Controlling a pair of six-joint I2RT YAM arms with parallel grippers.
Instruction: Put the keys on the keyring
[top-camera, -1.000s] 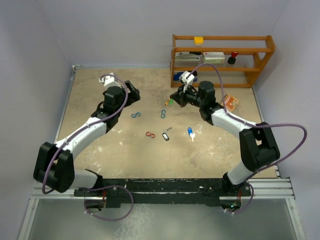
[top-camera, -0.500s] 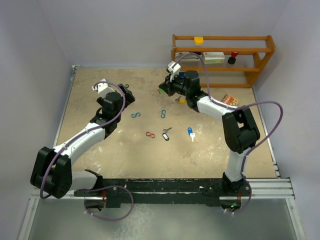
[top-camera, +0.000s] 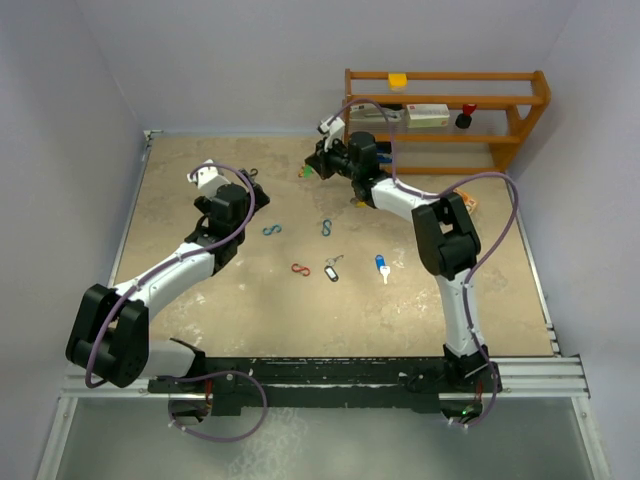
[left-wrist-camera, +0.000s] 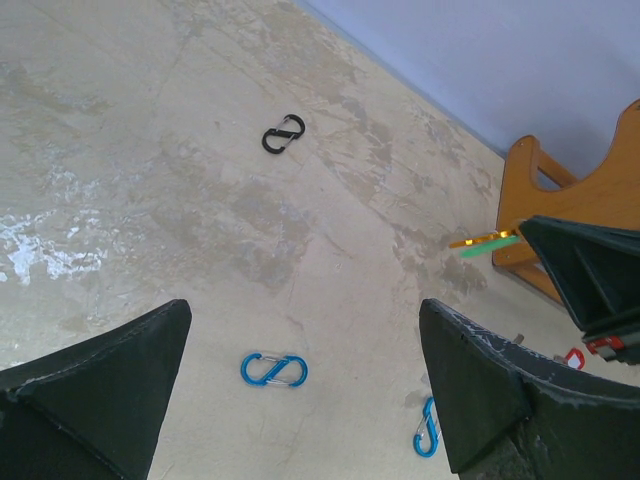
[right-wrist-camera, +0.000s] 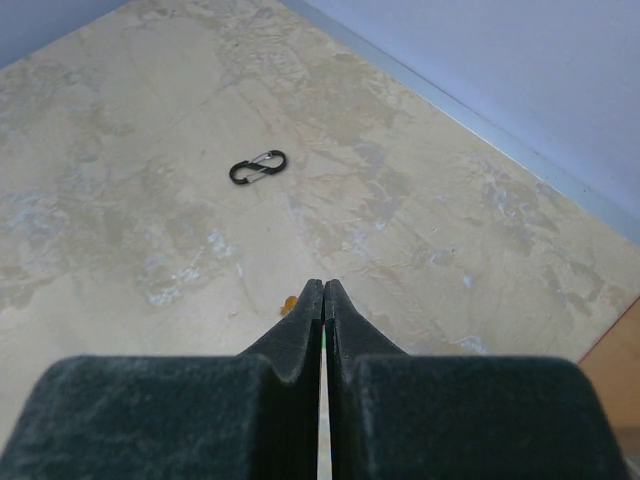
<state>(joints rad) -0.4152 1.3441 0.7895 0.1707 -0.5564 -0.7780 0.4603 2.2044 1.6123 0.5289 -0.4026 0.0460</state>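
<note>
Right claw is clenched on the green key, held above the far side of the desk, close to the shelf. The tag pokes out flat past the fingertips toward the left arm. An orange-yellow sliver runs along it; can't tell what that is.

Left claw is released, fingers wide, nothing in it. It hovers over the desk with a blue clip just below. The black clip lies alone farther back, apart from both claws.

Black key and blue key lie mid-desk near the red clip, on no ring.

My read: a key is in hand. No plain ring is visible, so a clip must serve. Which one can't be told from here.

To do it well:
- Left claw takes the clip by one loop and lifts it clear, with the free gate turned toward the right arm.
- Right claw brings the key's hole square onto the gate and presses slowly.
- The wire is thin and the key small, so either could twist in the grip.
- The hole is not visible here, so check that it sticks out beyond the fingers before pushing.
</note>
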